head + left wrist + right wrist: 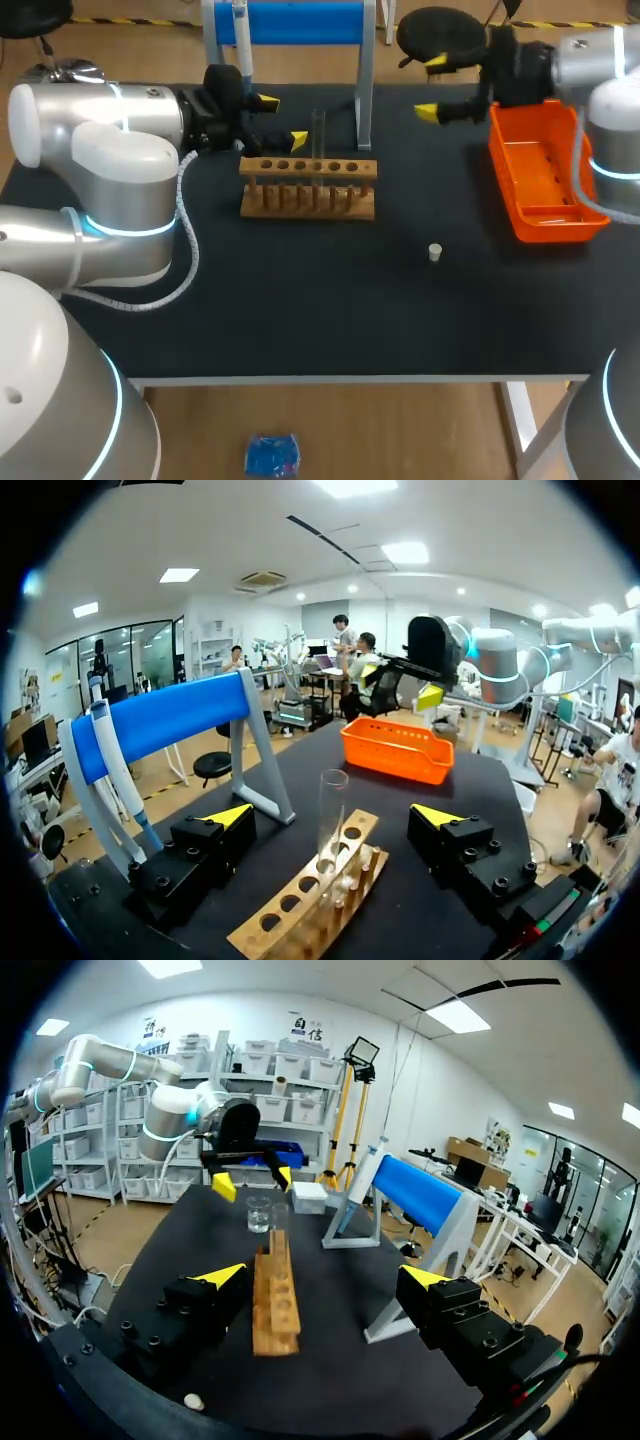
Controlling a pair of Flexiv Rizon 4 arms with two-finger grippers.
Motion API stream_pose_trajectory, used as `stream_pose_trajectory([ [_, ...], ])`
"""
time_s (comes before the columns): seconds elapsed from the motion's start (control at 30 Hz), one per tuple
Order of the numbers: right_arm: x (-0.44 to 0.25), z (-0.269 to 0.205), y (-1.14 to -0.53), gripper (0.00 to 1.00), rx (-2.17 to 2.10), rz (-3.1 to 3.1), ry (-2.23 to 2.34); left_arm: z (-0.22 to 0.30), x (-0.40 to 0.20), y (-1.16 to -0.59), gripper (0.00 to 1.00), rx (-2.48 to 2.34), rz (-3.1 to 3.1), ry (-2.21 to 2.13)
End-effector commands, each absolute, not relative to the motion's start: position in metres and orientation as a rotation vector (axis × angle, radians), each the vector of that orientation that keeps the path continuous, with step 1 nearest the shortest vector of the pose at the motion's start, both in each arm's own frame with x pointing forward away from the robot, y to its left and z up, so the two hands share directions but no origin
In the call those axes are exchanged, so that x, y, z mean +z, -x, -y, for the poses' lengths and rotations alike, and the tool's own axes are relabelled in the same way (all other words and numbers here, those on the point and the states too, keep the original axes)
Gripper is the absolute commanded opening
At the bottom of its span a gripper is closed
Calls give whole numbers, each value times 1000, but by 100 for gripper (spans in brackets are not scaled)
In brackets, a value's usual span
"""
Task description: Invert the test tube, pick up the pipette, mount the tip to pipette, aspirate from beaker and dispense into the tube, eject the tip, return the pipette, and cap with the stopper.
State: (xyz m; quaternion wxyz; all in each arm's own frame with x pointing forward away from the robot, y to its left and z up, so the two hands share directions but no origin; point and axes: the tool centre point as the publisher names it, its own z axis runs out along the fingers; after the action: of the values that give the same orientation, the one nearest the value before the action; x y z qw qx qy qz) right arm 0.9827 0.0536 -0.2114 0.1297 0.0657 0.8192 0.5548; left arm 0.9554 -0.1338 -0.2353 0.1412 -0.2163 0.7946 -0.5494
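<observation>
My left gripper [281, 121] is in the upper left-middle of the head view, with its fingers wide apart and nothing clamped. The test tube [318, 135] is just to the right of its tips. It stands upright in the wooden rack [308, 187], with its long axis vertical. In the left wrist view the tube lies on the middle line between my two fingers, a little ahead of the tips, and neither finger touches it. Its top end looks open to me.

The coming move depends on this relation: I judge that a short advance along the fingers and then a closing would take the tube from two sides. The left arm is clearly the nearer one. My right gripper [431, 88] is well apart in the upper right, also spread open and empty, at the far end of the orange tray [540, 170].

The room for moving is narrow behind the tube, because a grey post of the blue stand [290, 22] rises just to the right of it. The pipette [240, 35] hangs on this stand at the top of the frame. Above the tube it looks free, so lifting straight up seems the safe way out of the rack.

The beaker [259, 1215] stands beyond the far end of the rack, under my left gripper, so I should not sink low there. The stopper [435, 252] lies alone in the lower right-middle — nearer to my right arm.
</observation>
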Motion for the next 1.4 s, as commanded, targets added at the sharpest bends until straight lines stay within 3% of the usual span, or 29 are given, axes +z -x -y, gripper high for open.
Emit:
stream_pose_trajectory([
  [0.03,-197,29,-922,100,1626,-2367,-192,134,-235,-955,100,-1584,-2295,625],
  [0.37,-220,63,-865,100,1655,-2384,-169,134,-235,-955,100,-1584,-2295,625],
  [1.4,-339,25,-828,100,1492,-2531,-337,134,-235,-955,100,-1584,-2295,625],
])
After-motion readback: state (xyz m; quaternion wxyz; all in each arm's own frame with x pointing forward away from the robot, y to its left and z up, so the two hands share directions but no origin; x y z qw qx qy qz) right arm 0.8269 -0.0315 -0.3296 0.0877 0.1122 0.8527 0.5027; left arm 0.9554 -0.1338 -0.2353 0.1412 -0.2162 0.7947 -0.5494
